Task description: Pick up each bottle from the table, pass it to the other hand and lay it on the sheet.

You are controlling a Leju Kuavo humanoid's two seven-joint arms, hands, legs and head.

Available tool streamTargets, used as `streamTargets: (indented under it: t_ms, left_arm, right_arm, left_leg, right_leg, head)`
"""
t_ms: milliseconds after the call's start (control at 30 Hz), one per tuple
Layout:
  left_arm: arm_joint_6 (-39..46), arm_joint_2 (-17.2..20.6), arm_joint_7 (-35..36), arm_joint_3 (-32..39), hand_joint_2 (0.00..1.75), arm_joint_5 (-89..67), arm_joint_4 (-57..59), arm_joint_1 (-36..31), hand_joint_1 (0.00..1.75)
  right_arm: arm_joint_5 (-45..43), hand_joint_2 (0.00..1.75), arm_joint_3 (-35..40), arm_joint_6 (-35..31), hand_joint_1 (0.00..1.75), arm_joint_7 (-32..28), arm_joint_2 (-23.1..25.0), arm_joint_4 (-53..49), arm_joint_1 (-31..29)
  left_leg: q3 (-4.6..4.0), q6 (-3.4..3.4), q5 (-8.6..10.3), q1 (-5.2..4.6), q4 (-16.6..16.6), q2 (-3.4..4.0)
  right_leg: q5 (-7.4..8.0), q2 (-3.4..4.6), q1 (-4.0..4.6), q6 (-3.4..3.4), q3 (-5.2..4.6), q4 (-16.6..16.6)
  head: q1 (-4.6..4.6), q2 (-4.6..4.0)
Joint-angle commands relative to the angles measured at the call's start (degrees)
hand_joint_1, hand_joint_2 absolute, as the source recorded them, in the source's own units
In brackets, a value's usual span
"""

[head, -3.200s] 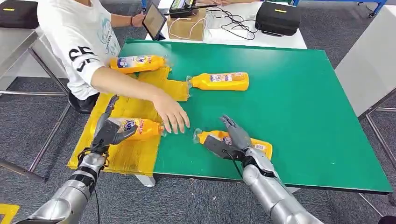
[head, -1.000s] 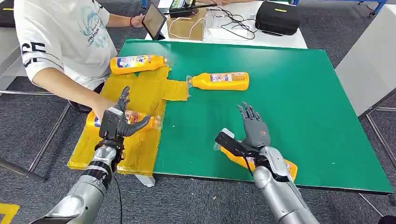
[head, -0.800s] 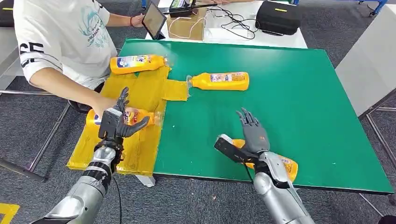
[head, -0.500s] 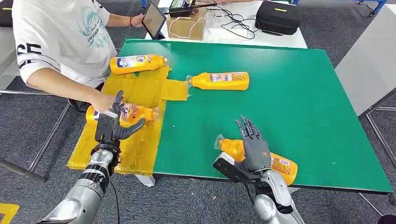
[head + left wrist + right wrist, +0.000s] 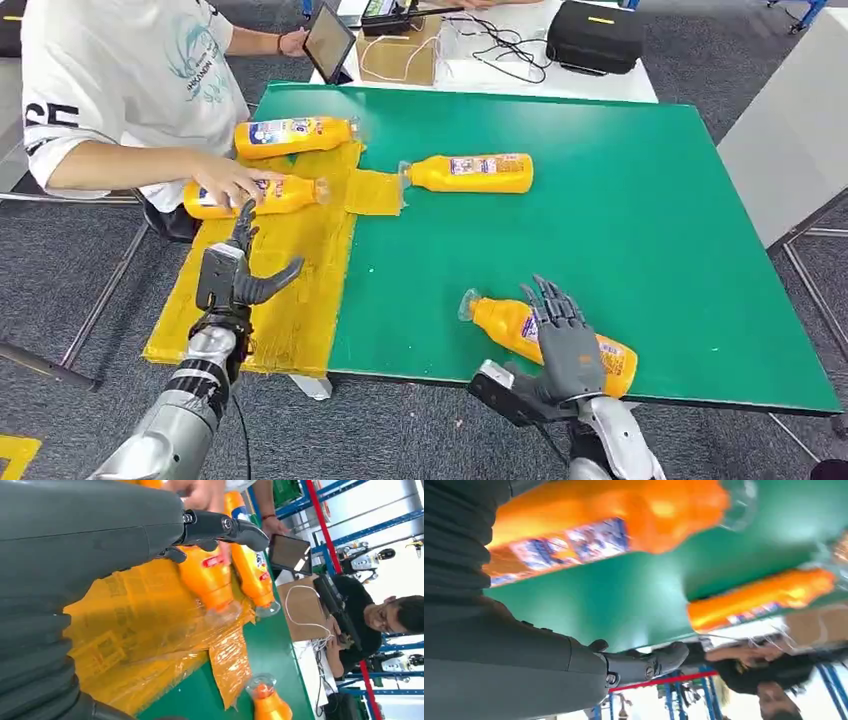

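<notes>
Draw the raised right hand [image 5: 562,345], fingers [image 5: 548,300] spread and empty, back to the right off the near bottle [image 5: 545,335] lying by the green worktop [image 5: 640,220] front edge, without grasping it, keeping the empty left hand [image 5: 235,280] ready above the sheet [image 5: 300,300].

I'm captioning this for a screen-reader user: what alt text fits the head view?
A right robot hand, fingers spread, hovers over an orange bottle lying near the front edge of a green table. The left robot hand is open above a yellow sheet, where a person's hand rests on a second bottle.
</notes>
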Motion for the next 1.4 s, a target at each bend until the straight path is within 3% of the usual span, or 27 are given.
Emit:
streamTargets:
  t_ms: [33,133,500,867,1400]
  left_arm:
    - [-1.07,0.12,0.53,2.31,1.75,0.49,0.13,-0.38,0.0]
    - [-1.07,0.14,0.54,2.31,1.75,0.49,0.12,-0.43,0.0]
    - [-1.24,0.14,0.81,2.52,1.75,0.53,0.26,-0.45,0.0]
    - [-2.2,-0.51,1.29,2.36,1.75,0.24,-0.82,1.04,0.0]
    - [-3.63,-0.96,1.55,-0.17,1.75,-0.26,2.87,-1.68,0.0]
  right_arm:
    - [1.9,1.75,-1.9,1.44,0.0,3.36,-2.98,0.04,4.09]
    - [1.89,1.75,-1.97,1.44,0.0,3.35,-3.01,-0.03,3.94]
    - [2.07,1.75,-2.44,2.01,0.0,4.28,-3.15,-0.13,4.23]
    - [8.89,1.75,-5.73,0.79,0.0,8.27,-3.69,-0.53,5.62]
    - [2.73,1.75,-15.63,3.97,0.0,4.76,-2.13,29.52,-11.68]
  left_leg:
    - [0.41,-0.11,-0.21,0.11,0.03,-0.09]
    - [0.13,-0.05,-0.08,0.02,0.0,0.03]
    - [0.21,-0.07,-0.13,0.07,0.03,0.05]
    - [0.2,-0.05,-0.1,0.03,-0.01,0.01]
    - [0.34,-0.06,-0.12,0.1,0.02,0.08]
  right_leg:
    - [-0.24,-0.15,0.12,-0.15,0.48,-0.01]
    - [-0.07,0.03,0.03,-0.07,0.13,0.02]
    - [-0.12,0.02,0.08,-0.09,0.24,-0.01]
    - [-0.11,-0.02,0.04,-0.08,0.22,-0.02]
    - [-0.07,0.03,0.12,-0.09,0.38,-0.07]
  head:
    - [0.0,0.0]
    - [-0.02,0.0]
    - [0.0,0.0]
    - [0.0,0.0]
    - [-0.02,0.0]
